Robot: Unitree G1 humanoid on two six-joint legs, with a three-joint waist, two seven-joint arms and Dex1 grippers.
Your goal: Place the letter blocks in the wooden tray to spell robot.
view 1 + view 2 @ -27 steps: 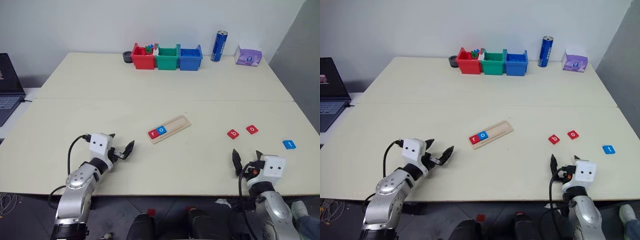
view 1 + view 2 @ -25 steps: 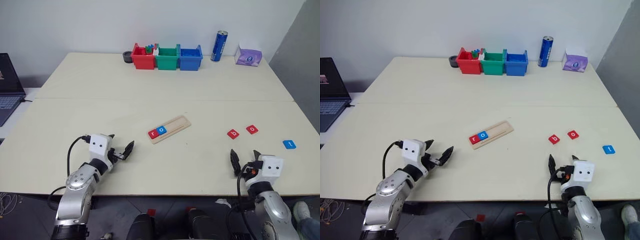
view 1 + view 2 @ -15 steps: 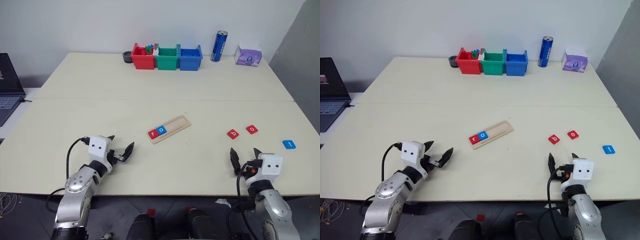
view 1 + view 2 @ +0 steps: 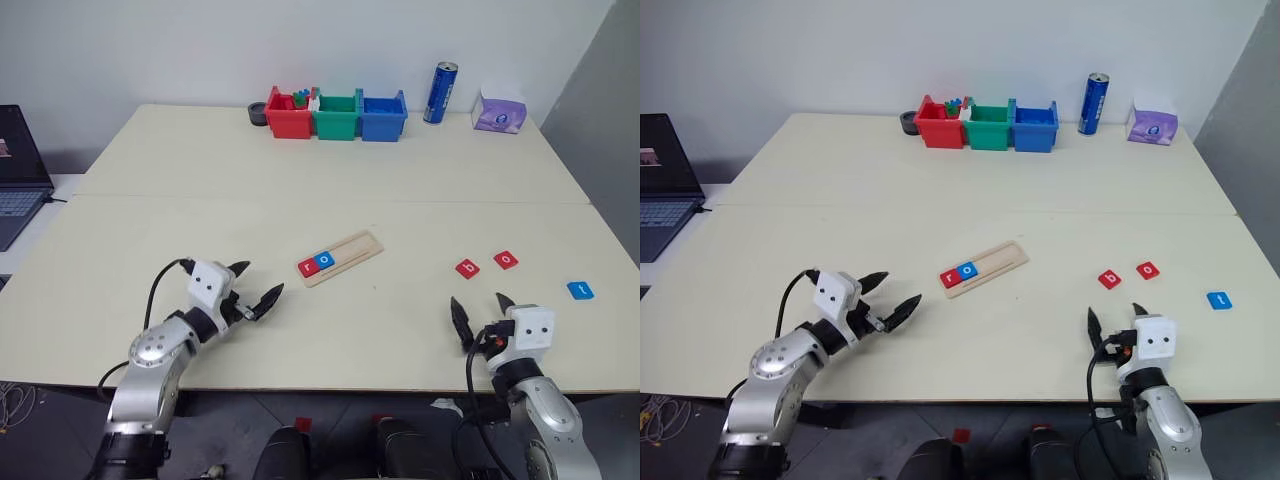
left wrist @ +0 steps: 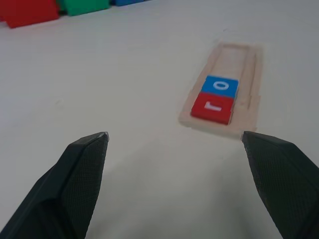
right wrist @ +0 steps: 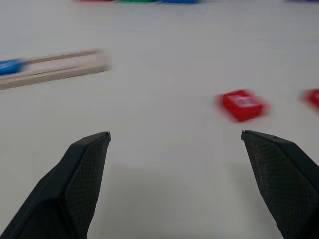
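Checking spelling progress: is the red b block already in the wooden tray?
No, the red b block lies on the table, right of the wooden tray, which holds r and o.

The wooden tray (image 4: 340,258) lies at an angle mid-desk, holding a red r block (image 4: 307,267) and a blue o block (image 4: 323,261) touching at its near end. A red b (image 4: 467,268), a red o (image 4: 506,260) and a blue t (image 4: 580,290) lie loose toward the desk's right edge. Both grippers, left (image 4: 256,290) and right (image 4: 481,312), hover spread near the front edge.
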